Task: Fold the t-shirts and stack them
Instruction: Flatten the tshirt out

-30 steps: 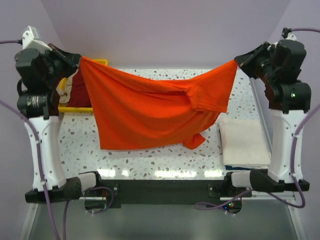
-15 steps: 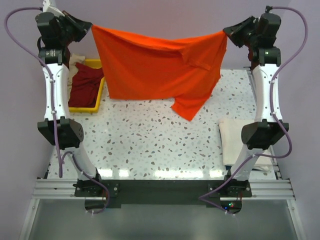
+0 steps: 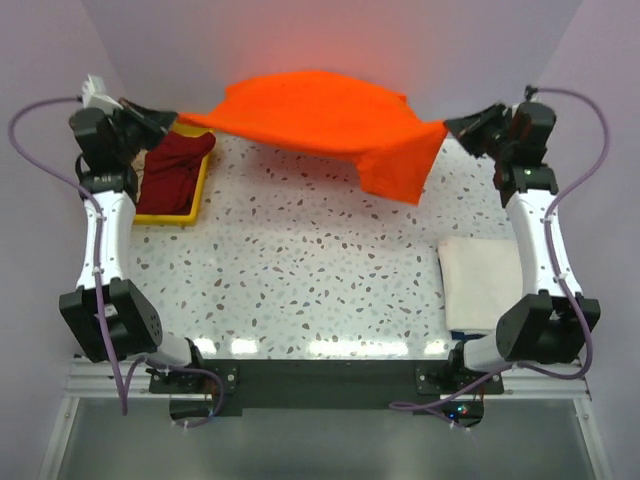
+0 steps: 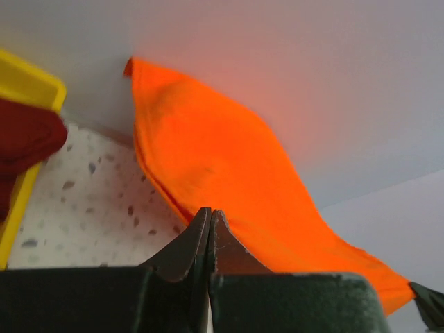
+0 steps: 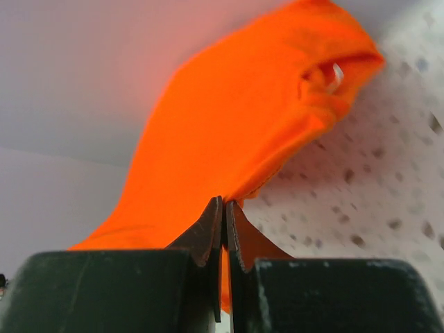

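The bright orange t-shirt [image 3: 320, 115] hangs stretched between both grippers over the far edge of the table, billowing against the back wall, with one part drooping at the right. My left gripper [image 3: 178, 120] is shut on its left corner, and in the left wrist view the orange t-shirt [image 4: 222, 173] runs away from the left gripper [image 4: 210, 211]. My right gripper [image 3: 447, 127] is shut on the right corner. In the right wrist view the orange t-shirt [image 5: 236, 118] shows its small white tag [image 5: 337, 75] beyond the right gripper [image 5: 224, 202]. A dark red t-shirt [image 3: 175, 170] lies in the yellow tray [image 3: 200, 190].
A folded cream-white t-shirt [image 3: 485, 280] lies at the right of the speckled table [image 3: 300, 270], beside the right arm. The yellow tray [image 4: 28, 87] stands at the far left by the left arm. The back wall is close behind the orange shirt.
Both arms have reached out and down toward the far edge, carrying the orange shirt from hanging high in front of the camera to billowing low over the table's back.
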`<state>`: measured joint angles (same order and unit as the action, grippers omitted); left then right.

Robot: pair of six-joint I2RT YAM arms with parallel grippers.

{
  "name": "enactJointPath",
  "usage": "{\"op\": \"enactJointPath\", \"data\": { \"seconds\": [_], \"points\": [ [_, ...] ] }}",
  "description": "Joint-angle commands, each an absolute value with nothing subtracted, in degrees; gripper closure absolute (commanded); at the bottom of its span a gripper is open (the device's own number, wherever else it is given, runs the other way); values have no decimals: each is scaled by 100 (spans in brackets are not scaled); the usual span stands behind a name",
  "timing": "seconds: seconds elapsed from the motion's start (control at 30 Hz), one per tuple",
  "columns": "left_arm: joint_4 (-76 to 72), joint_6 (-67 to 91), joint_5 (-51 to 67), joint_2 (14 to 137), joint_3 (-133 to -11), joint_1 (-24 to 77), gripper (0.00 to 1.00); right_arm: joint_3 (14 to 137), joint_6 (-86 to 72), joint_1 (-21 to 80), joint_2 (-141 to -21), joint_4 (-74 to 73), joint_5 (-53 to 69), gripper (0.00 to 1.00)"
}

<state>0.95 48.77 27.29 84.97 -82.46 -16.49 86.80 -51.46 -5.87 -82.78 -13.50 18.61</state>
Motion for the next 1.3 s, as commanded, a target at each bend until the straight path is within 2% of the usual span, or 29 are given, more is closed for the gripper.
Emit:
{"op": "enactJointPath", "data": {
  "seconds": [0.0,0.13,0.37,0.43,0.53,0.57,0.67,0.73,0.8,1.03,1.1,1.13,1.23,1.27],
  "points": [
    [-518,4904,2725,8324,-6788,-1626,100,7341,-4914,-598,-8446,-1160,1794,100],
    [-466,4676,2277,8270,-5435,-1512,100,6479,-4606,-598,-8867,-1108,1714,100],
    [-221,4588,1601,8560,-4448,-1336,100,5907,-4132,-606,-9720,-1186,1547,100],
    [-62,4570,1460,8526,-4299,-1336,100,5819,-4061,-598,-9677,-1265,1337,94],
    [-9,4553,1275,8403,-4167,-1345,100,5722,-3929,-606,-9511,-1397,1126,79],
    [-9,4544,1274,8376,-4123,-1345,100,5696,-3859,-589,-9371,-1484,1064,70],
    [201,4509,1275,8332,-4104,-1327,100,5617,-3727,-571,-9045,-1617,958,55],
    [237,4509,1248,8271,-4017,-1327,100,5415,-3674,-371,-8625,-1722,862,51],
    [237,4535,1178,8148,-3947,-1327,97,5248,-3595,-142,-8342,-1828,484,47],
    [448,4623,906,7673,-3543,-1318,87,3914,-3990,1509,-7375,-1609,-201,46],
    [457,4658,765,7472,-3350,-1318,81,3675,-4139,1739,-7086,-1573,-403,46],
    [483,4658,704,7401,-3288,-1327,73,3491,-4174,1862,-6997,-1625,-465,46],
    [440,4684,563,7146,-3050,-1318,61,3165,-4245,1916,-6610,-1643,-571,46],
    [422,4693,571,7085,-3006,-1318,60,3121,-4245,1916,-6557,-1670,-606,46]
  ]
}}
